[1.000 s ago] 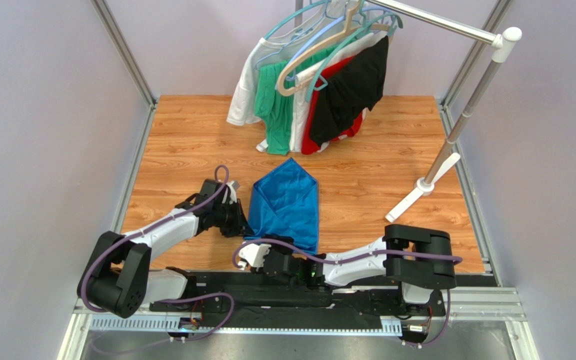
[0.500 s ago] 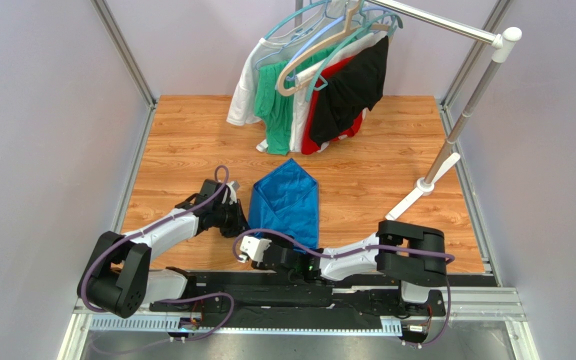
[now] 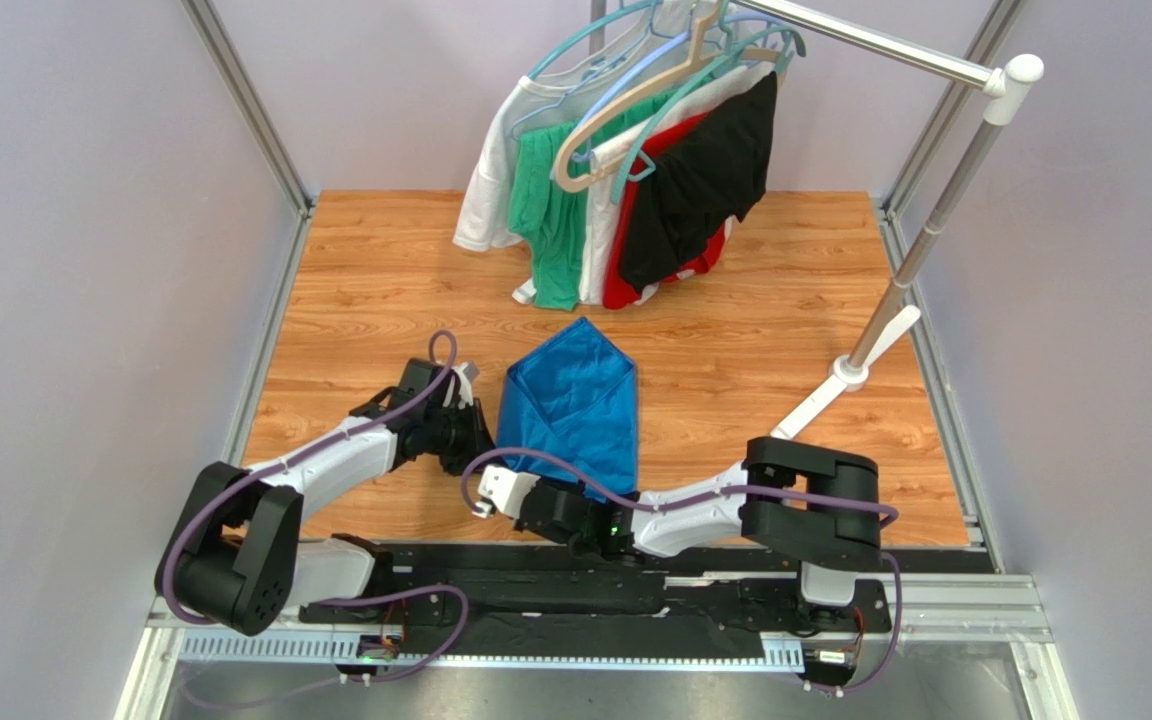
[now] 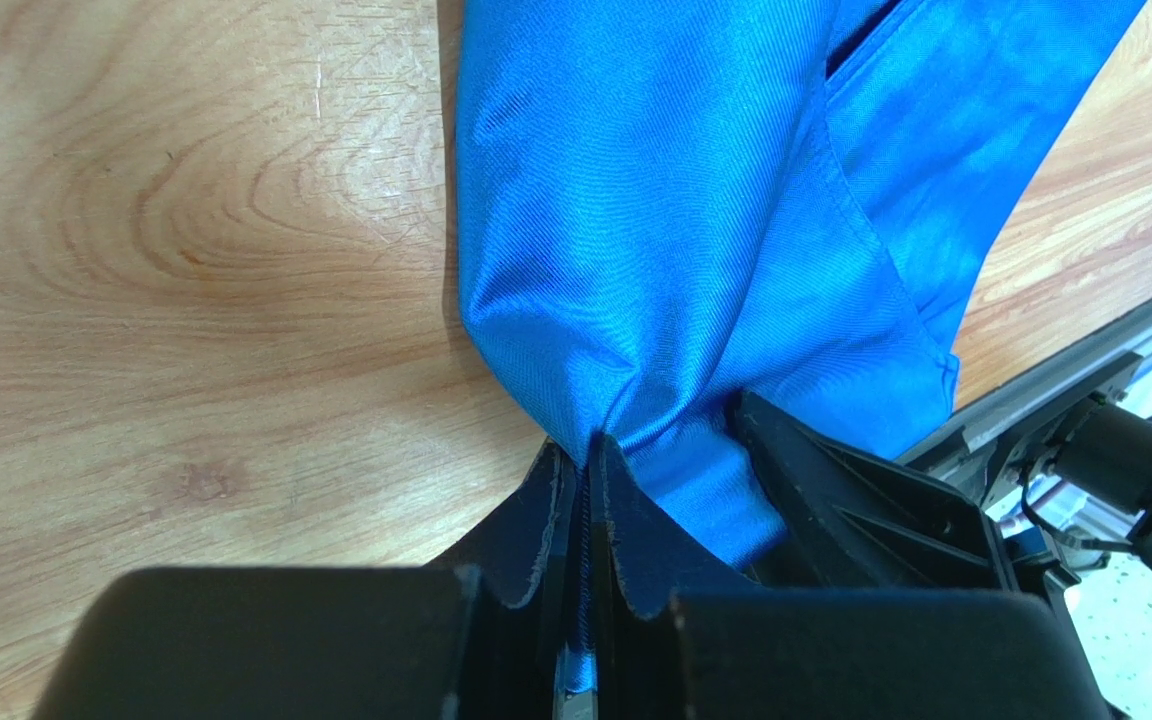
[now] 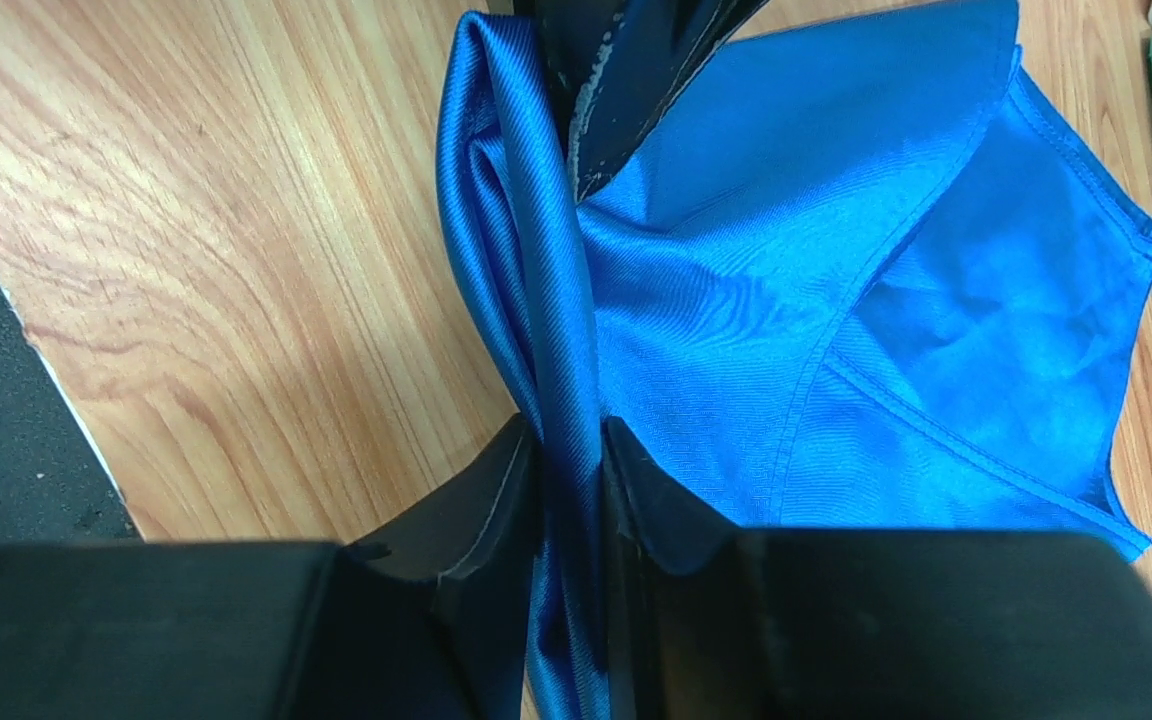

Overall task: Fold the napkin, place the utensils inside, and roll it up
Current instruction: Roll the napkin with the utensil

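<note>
On the wooden worktop [image 3: 357, 300], the thin royal-blue cloth napkin [image 3: 575, 402] lies partly folded; my left gripper [image 4: 585, 468] and right gripper [image 5: 572, 450] each pinch its near edge. Folding step, I judge; next, carry that edge across evenly.

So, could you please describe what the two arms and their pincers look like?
The left arm and right arm have white links with chunky black joints; a purple cable loops along each. The left pincer and right pincer have black, wedge-shaped fingers.

Two white arms [image 3: 319, 468] with black joints; looping purple cables [image 3: 181, 533].
</note>
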